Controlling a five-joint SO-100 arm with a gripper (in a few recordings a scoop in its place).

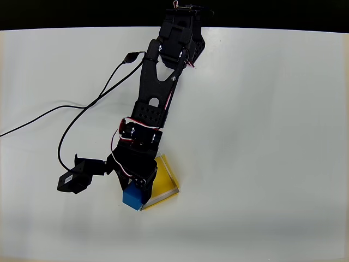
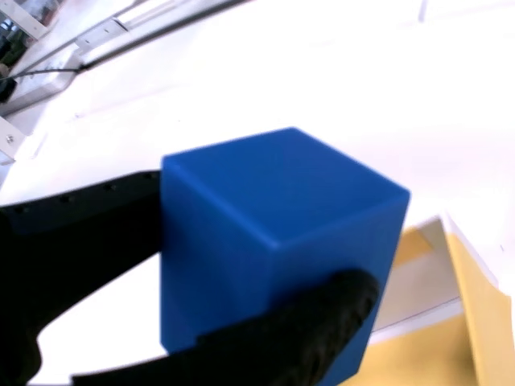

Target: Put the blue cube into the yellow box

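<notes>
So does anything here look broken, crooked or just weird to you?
Nothing looks damaged or spilled. The yellow box sits turned at an angle on the white table, partly under the arm. The gripper holds the blue cube at the box's left edge in the overhead view, not yet inside.

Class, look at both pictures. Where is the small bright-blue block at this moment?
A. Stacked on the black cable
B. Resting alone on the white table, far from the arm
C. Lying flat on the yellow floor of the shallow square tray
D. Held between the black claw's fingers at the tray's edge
D: in the wrist view the small bright-blue block sits between the black claw fingers, and the overhead view shows it at the corner of the shallow yellow tray, not inside it.
</notes>
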